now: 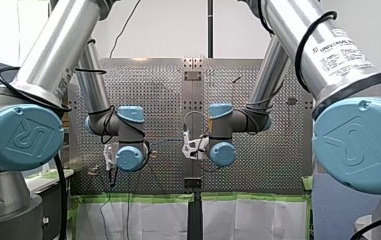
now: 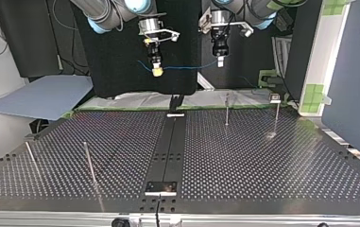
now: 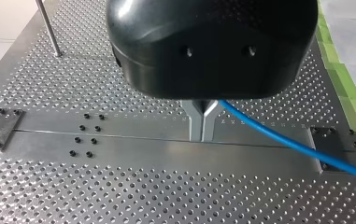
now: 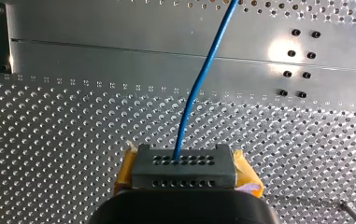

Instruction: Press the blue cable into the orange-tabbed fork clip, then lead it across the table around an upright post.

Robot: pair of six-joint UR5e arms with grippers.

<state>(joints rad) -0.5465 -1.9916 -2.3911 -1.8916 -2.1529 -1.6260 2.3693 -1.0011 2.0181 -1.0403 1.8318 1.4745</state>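
thin blue cable (image 2: 187, 67), round with a smooth plain jacket, is hanging in the air above the far end of the dark centre strip (image 2: 170, 142) that is running down the perforated metal table (image 2: 262, 161). it is touching neither strip nor table.

- the cable is spanning from one gripper to the other in a shallow sag, crossing over the strip's line
- a short free tail is sticking out past my right gripper (image 2: 157, 72), pointing away from the strip

my right gripper is hovering just to one side of the strip's far end.
- right wrist view: its yellow pads (image 4: 245, 175) and the grey hole-dotted block (image 4: 182, 172) between them are clamping the cable
- from the block the cable is rising in a gentle curve and passing out over the strip

my left gripper (image 2: 220, 62), black-bodied, is hovering on the strip's other side, level with the right one.
- left wrist view: its metal fingers (image 3: 196, 123) are lying together and pinching the cable where they meet
- from there the cable is slanting off sideways above the strip and over a dark bolted plate (image 3: 327, 137) at the strip's end

four thin upright metal posts (image 2: 227, 109) are standing on the table, two on each side of the strip. all are well apart from the cable.
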